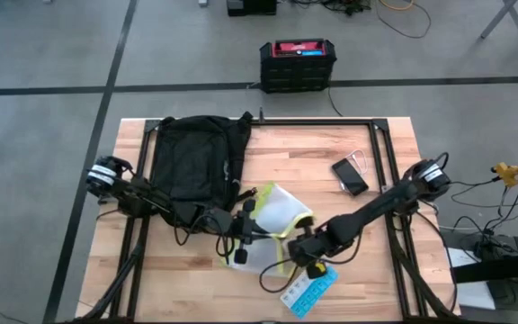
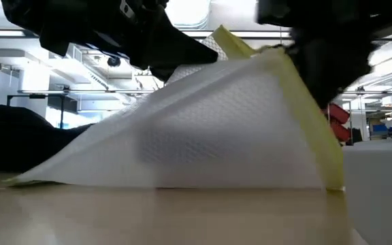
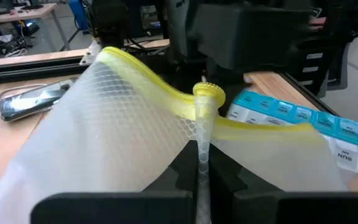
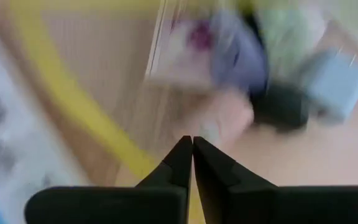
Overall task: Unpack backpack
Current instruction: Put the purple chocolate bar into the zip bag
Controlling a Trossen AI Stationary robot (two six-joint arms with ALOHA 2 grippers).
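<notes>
Between the backpack (image 1: 196, 162) and the phone (image 1: 350, 175) you have open tabletop to pass through. Nearer the front, the mesh bag (image 1: 277, 220) fills the middle, with the blue pill organizer (image 1: 309, 290) just beside it blocking that corner.

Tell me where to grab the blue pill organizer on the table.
Grip the blue pill organizer across its narrow width, near the end pointing away from the mesh pouch, coming straight down. It lies flat and long; its other end sits close under the right pincer.
</notes>
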